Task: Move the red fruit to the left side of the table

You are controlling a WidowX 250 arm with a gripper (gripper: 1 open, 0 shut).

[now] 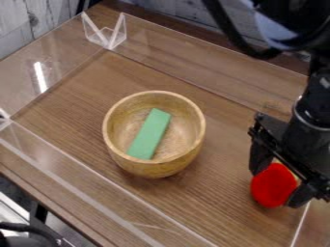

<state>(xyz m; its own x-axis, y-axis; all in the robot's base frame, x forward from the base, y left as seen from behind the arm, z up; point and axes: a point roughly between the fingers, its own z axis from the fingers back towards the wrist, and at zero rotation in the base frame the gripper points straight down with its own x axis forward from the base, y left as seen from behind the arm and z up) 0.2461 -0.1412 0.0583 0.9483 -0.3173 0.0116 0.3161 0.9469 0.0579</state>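
Item list for your frame: brown wood-grain table [77,106] edged by low clear acrylic walls, filling most of the view. At centre you have a round light wooden bowl [123,152], upright, with a green rectangular block [150,133] lying slantwise inside it. At lower right you find the small bright red rounded fruit [272,185], resting on the tabletop close to the right acrylic edge and well apart from the bowl. Directly over it stands your black robot gripper [280,174], pointing downward, its jaws spread wide with one dark finger on the fruit's left and the other at its right; the fruit shows between them. Whether either finger touches the fruit you cannot tell from this view. In the upper left corner sits a clear acrylic bracket [106,31] on the wall.
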